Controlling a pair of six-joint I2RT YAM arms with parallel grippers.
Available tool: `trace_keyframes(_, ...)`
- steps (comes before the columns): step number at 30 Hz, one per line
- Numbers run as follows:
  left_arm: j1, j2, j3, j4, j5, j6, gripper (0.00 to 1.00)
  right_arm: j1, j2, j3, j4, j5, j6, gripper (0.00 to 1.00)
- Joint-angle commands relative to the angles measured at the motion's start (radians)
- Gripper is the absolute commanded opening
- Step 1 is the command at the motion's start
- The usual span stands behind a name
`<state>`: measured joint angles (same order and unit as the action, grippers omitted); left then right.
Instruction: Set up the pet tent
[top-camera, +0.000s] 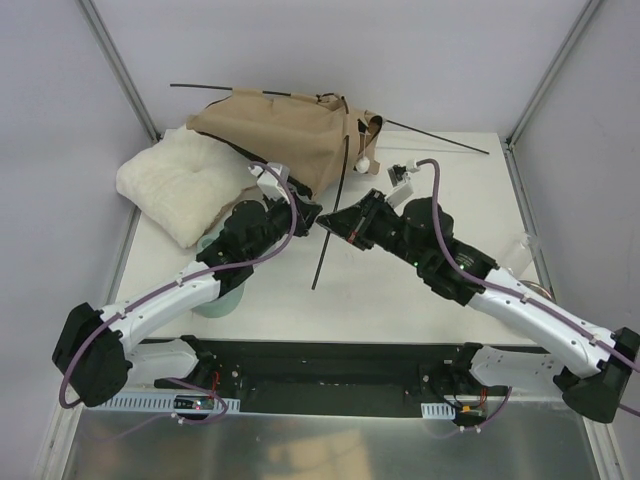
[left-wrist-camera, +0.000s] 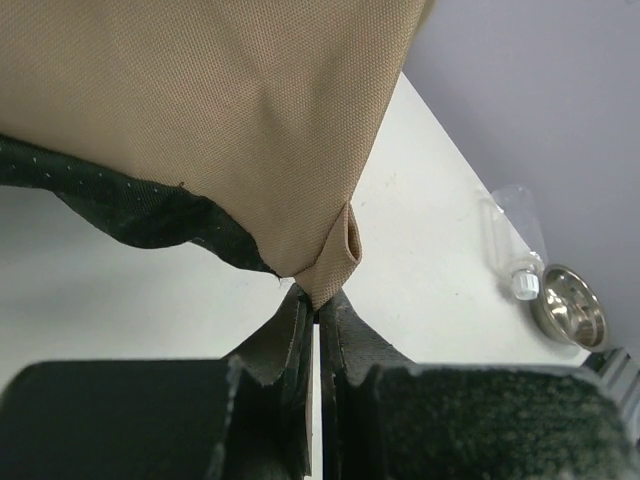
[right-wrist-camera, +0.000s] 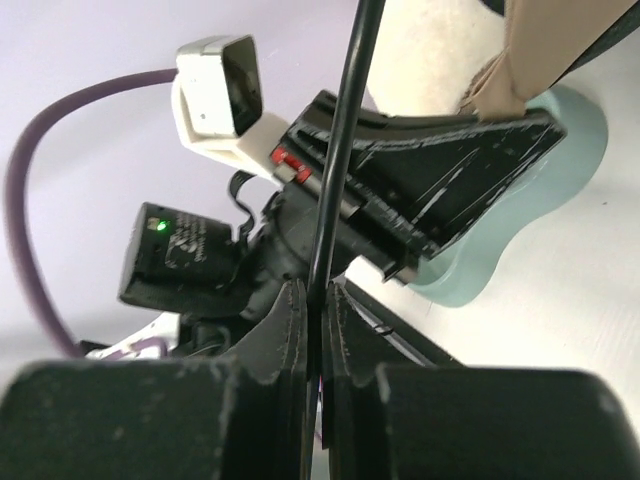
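A white fluffy cushion (top-camera: 185, 180) lies at the far left of the table (top-camera: 400, 300), with a pale teal dish (top-camera: 215, 300) nearer the arm bases, partly under the left arm. The left hand (top-camera: 305, 215) reaches in beside the cushion. In its wrist view the fingers (left-wrist-camera: 290, 340) are pressed together on a folded corner of the tan fabric, so it is clamped on the pet tent (top-camera: 280, 135).

The tent sits crumpled at the far middle of the table, its left side resting against the cushion. Its black inner panel (left-wrist-camera: 150, 210) shows along the lower edge of the fabric. A white ball (top-camera: 366, 163) hangs at the tent's right side.

A thin black pole (top-camera: 322, 260) runs from the tent's right side down toward the near edge of the table. The right hand (top-camera: 345, 222) is clamped on it, fingers (right-wrist-camera: 290, 320) shut against it on both sides. A second pole (top-camera: 440, 138) sticks out of the tent to the right, over the table's far right corner.

By the table's right edge, a clear bottle (left-wrist-camera: 515, 240) lies on its side just beside a small metal bowl (left-wrist-camera: 570, 305).
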<state>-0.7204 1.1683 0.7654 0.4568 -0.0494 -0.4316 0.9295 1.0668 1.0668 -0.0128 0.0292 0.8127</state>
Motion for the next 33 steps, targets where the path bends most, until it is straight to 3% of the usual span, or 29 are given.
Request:
trace_keyframes(1, -0.002, -0.059, 0.046, -0.199, 0.071, -0.068, 0.00, -0.031, 0.025, -0.010, 0.203, 0.201, -0.083, 0.00)
trace_keyframes(15, 0.001, -0.194, -0.015, -0.332, 0.102, -0.127, 0.00, -0.096, 0.147, 0.025, 0.336, 0.255, -0.084, 0.00)
trace_keyframes(26, 0.021, -0.243, -0.037, -0.417, 0.129, -0.134, 0.00, -0.141, 0.212, 0.045, 0.393, 0.319, 0.068, 0.00)
trace_keyframes(33, 0.024, -0.266, -0.046, -0.451, 0.137, -0.159, 0.00, -0.161, 0.268, 0.102, 0.315, 0.377, 0.160, 0.00)
